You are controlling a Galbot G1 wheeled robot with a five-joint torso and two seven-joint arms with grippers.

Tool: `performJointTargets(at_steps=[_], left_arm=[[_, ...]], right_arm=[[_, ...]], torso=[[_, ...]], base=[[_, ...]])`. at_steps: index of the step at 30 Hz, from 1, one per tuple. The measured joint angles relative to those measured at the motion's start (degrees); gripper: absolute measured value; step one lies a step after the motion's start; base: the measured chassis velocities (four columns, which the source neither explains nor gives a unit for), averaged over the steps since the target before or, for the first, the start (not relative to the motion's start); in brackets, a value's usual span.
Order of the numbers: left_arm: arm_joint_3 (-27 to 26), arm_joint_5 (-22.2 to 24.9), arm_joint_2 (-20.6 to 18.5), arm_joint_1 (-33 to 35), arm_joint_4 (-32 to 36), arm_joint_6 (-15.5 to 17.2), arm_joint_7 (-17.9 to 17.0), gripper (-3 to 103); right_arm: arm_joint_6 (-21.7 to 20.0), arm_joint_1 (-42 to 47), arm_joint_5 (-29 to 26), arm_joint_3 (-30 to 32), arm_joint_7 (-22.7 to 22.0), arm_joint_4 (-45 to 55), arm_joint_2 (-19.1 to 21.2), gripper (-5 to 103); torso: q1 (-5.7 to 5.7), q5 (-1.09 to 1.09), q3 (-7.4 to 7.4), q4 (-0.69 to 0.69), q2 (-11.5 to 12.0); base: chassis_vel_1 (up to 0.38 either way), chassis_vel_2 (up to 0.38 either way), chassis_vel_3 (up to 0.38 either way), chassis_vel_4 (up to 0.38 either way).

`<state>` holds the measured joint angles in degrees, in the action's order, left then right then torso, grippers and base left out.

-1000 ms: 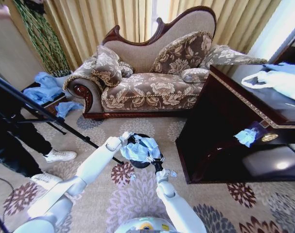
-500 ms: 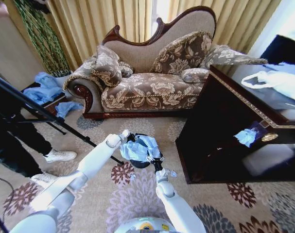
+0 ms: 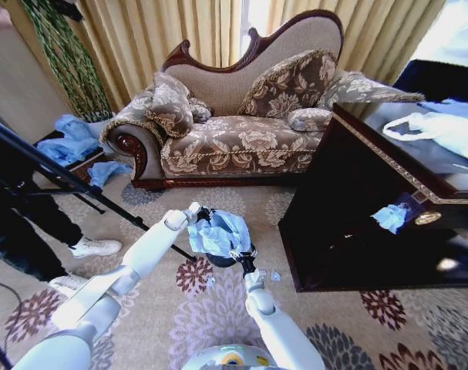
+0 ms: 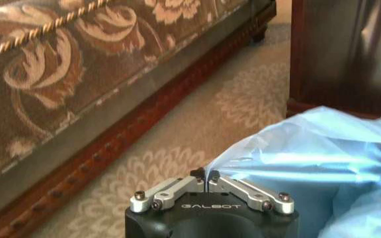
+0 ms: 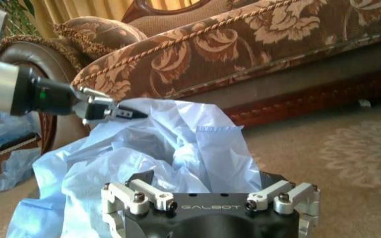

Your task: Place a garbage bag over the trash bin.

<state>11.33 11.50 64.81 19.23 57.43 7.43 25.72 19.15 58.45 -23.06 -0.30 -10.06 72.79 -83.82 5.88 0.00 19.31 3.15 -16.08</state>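
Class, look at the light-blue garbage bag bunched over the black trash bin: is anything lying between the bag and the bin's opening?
Nothing visible does. The garbage bag sits crumpled directly on the trash bin, pinched by the left end effector on the sofa side with the right end effector open on the near side.

A furnished living room is indicated: an ornate floral chaise sofa (image 3: 241,123) with patterned cushions (image 3: 289,83), gold pleated curtains (image 3: 164,31) behind it, a floral carpet (image 3: 218,308), and a dark wooden cabinet (image 3: 357,208) with brass trim.
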Motion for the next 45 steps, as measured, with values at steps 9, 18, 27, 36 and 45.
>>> performJointTargets(at_steps=[9, 18, 27, 36, 45], left_arm=[[0.9, 0.9, 0.4, -1.5, -0.8, -1.8, 0.4, 0], [1.9, 0.9, 1.5, -4.3, -5.6, -3.5, 0.8, 0], [3.2, 1.1, 4.9, -7.3, -9.7, -7.1, 0.8, 0], [4.4, 1.4, 7.9, -9.4, -15.6, -8.1, 1.3, 0], [3.6, 1.5, 9.8, -10.2, -22.5, -9.0, 1.5, 0]], right_arm=[[0.2, -0.1, 0.0, -1.2, 0.7, -0.6, -0.3, 100], [0.3, -0.9, -0.4, -2.7, 1.0, -1.0, -0.2, 100], [0.3, -0.8, -0.5, -2.4, 1.1, -0.7, 0.1, 100], [0.4, -0.6, -0.4, -2.6, 1.1, 0.2, 0.1, 100], [0.6, -0.1, -0.5, -2.2, 1.2, 0.7, 0.7, 100]], torso=[[0.0, 0.0, 0.0, -0.01, 0.0], [0.0, 0.0, 0.0, -0.03, 0.0], [0.0, 0.0, 0.0, 0.01, 0.0], [0.0, 0.0, 0.0, 0.0, 0.0], [0.0, 0.0, 0.0, 0.0, 0.0]], base=[[0.0, 0.0, 0.0, 0.0], [0.0, 0.0, 0.0, 0.0], [0.0, 0.0, 0.0, 0.0], [0.0, 0.0, 0.0, 0.0], [0.0, 0.0, 0.0, 0.0]])
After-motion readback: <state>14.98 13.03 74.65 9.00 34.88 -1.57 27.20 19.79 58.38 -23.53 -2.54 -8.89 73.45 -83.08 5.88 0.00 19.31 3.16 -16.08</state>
